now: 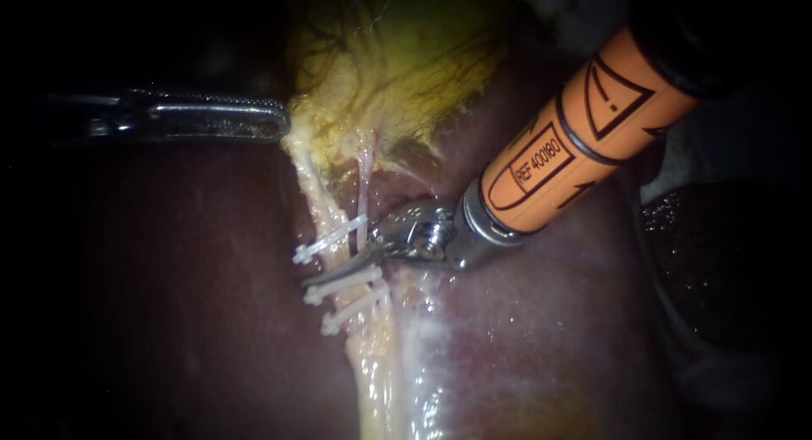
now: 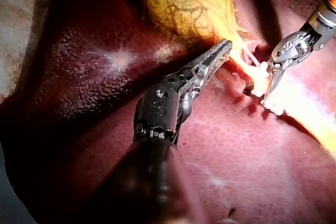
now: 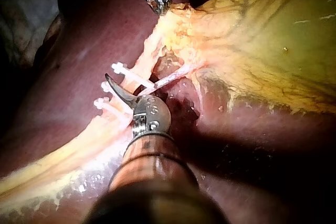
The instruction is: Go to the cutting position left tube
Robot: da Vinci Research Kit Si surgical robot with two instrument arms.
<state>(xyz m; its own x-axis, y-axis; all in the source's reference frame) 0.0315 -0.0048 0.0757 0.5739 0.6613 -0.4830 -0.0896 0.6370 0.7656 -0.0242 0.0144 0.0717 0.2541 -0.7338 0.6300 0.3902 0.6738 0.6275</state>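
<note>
The yellow gallbladder (image 1: 397,59) lies on the dark red liver (image 1: 169,321). My left instrument (image 1: 279,125) comes in level from the left, its jaws shut on the gallbladder's lower edge (image 2: 227,45). A pale left tube (image 1: 326,216) runs down from there and carries three white clips (image 1: 330,239) (image 1: 342,285) (image 1: 355,309). A thin pink tube (image 1: 364,173) lies just right of it. My right instrument (image 1: 338,271), orange-shafted with curved blades, reaches across the left tube between the upper two clips. One blade (image 3: 118,90) lies over the tube; the jaws look open.
Fatty yellow tissue (image 1: 372,381) continues below the clips over the liver. A wet, shiny patch of liver (image 1: 507,321) lies under the right instrument's shaft. Dark tissue (image 1: 719,262) sits at the far right.
</note>
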